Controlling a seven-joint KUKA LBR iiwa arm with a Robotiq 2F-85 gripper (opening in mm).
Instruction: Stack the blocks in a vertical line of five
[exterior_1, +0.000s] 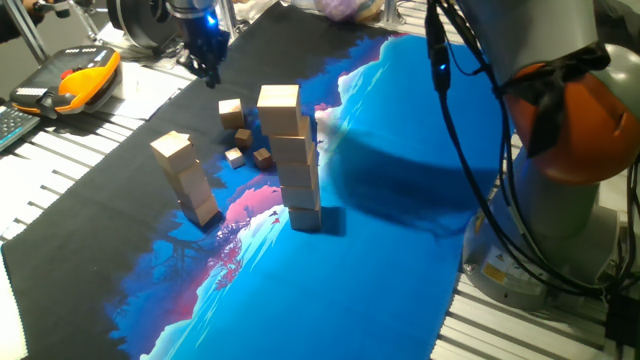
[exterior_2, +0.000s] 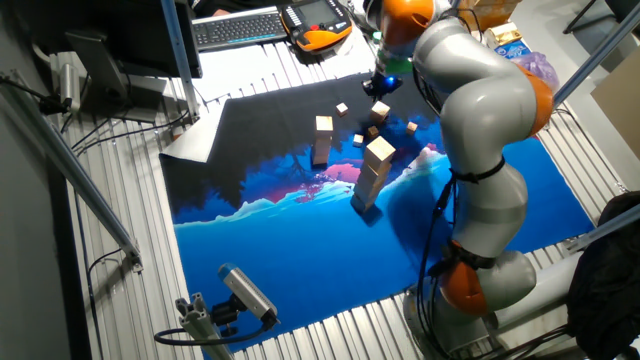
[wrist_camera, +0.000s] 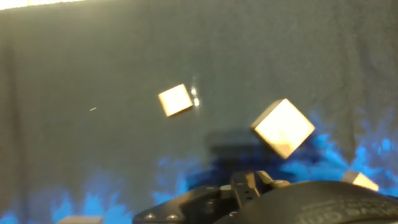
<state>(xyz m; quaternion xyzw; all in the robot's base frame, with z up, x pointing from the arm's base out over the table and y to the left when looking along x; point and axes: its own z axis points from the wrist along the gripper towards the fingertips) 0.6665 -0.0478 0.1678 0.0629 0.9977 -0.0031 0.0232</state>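
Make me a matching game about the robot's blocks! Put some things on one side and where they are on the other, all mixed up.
Things:
1. tall stack
2. short stack
3. gripper
4. orange pendant

Places:
A. off the mat, beside the middle of one edge
B. hanging above the loose blocks
C. on the blue part of the mat
D. on the mat's black part

Pairs: 1-C, 2-D, 3-B, 4-A

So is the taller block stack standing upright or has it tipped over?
Upright: the taller stack stands vertical on the mat, blocks roughly aligned, the gripper apart.
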